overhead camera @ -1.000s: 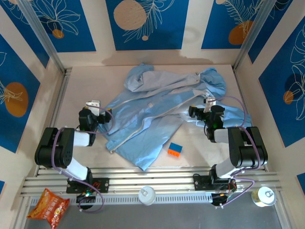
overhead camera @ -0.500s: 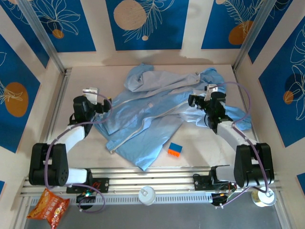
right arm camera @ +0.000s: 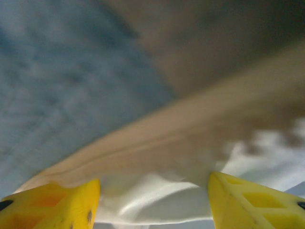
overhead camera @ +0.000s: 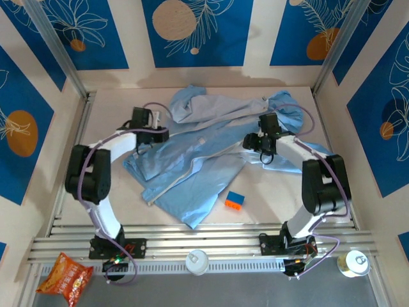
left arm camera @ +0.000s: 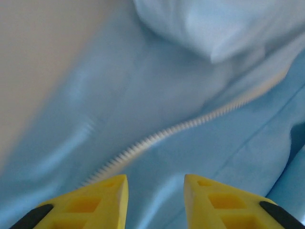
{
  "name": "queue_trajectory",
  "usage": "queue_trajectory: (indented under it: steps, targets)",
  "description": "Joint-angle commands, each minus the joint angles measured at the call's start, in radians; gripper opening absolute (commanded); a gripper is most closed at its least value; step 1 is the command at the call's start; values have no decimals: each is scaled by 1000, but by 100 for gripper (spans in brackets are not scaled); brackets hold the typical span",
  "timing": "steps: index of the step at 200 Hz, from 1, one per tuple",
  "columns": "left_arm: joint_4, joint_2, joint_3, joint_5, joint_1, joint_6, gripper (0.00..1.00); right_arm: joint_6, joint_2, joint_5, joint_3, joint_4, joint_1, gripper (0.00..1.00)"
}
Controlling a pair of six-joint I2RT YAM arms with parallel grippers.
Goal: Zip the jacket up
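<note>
The light-blue jacket (overhead camera: pixel 204 153) lies spread and rumpled across the table, its pale zipper (overhead camera: pixel 192 167) running diagonally down the open front. My left gripper (overhead camera: pixel 163 134) hovers open over the jacket's upper left part. In the left wrist view its yellow fingers (left arm camera: pixel 107 195) stand apart just above the fabric, with the zipper teeth (left arm camera: pixel 181 126) crossing ahead of them. My right gripper (overhead camera: pixel 249 142) is at the jacket's right side, open. Its yellow fingers (right arm camera: pixel 248 200) stand wide apart in the right wrist view, over a pale fold of fabric (right arm camera: pixel 157 200); nothing is gripped.
A small blue and orange block (overhead camera: pixel 234 201) lies on the table beside the jacket's lower hem. Beyond the near rail are a snack bag (overhead camera: pixel 64 276) and two cans (overhead camera: pixel 197 261) (overhead camera: pixel 353 262). Walls close in the table on three sides.
Both arms were already stretched out over the table. The left gripper moved up and right onto the jacket. The right gripper moved a little left at the jacket's right side.
</note>
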Motion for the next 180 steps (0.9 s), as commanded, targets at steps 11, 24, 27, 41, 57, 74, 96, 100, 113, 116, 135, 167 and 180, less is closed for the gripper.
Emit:
queue_trajectory:
  steps: [11, 24, 27, 41, 57, 74, 96, 100, 113, 116, 135, 167, 180]
  targets:
    - [-90, 18, -32, -68, -13, -187, 37, 71, 162, -38, 176, -145, 20, 60]
    - [-106, -9, -84, -106, -12, -212, 38, 76, 248, -56, 268, -169, 31, 60]
    - [-114, -17, -96, -115, -10, -215, 38, 76, 267, -58, 290, -174, 35, 60]
    - [-200, -56, -139, -178, -4, -253, 40, 75, 349, -69, 384, -182, 62, 59]
    - [-261, -120, -223, -215, 7, -313, 41, 68, 454, -84, 525, -226, 101, 59]
    - [-249, -211, -358, -222, 13, -379, 43, 33, 574, -89, 713, -295, 159, 57]
    - [-203, -329, -515, -210, 11, -444, 44, -8, 713, -79, 961, -378, 225, 57]
    - [-199, -348, -536, -208, 12, -455, 44, -8, 731, -90, 995, -382, 234, 57]
    - [-185, -395, -584, -193, 5, -471, 43, 3, 787, -137, 1100, -390, 259, 57]
    - [-183, -402, -590, -189, 3, -473, 43, 7, 798, -147, 1126, -391, 263, 57]
    - [-161, -421, -608, -177, -32, -494, 43, 7, 875, -187, 1292, -415, 303, 57]
    - [-130, -395, -554, -149, -70, -486, 43, -8, 949, -207, 1526, -514, 333, 60]
    - [-163, -396, -490, -151, -71, -445, 43, -18, 918, -209, 1531, -538, 323, 62]
